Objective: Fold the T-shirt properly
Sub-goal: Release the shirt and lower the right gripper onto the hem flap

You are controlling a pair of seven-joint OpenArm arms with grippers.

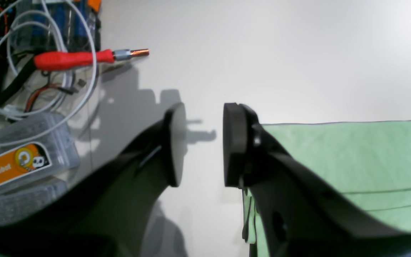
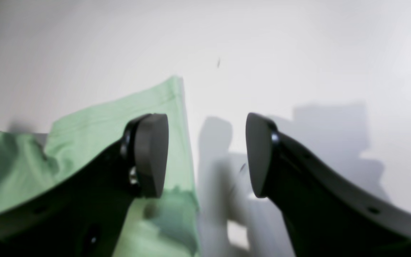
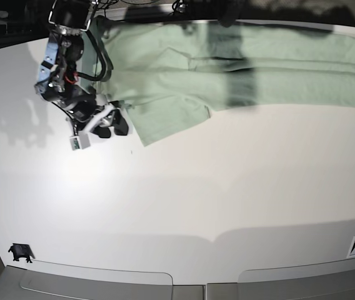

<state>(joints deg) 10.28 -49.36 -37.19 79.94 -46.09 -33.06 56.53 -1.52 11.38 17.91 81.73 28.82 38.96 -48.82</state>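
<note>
Overall: one T-shirt on table; two grippers, left gripper and right gripper, both parted, holding nothing.

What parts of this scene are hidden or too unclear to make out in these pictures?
- T-shirt: in the base view its top edge runs into a dark shadow band; its collar cannot be made out.
- Left tool: the base view does not show it.
- T-shirt in the right wrist view: the right tool covers its lower part.
- Clear boxes: left wrist view, blurred and cut by the left edge; contents unreadable.
</note>
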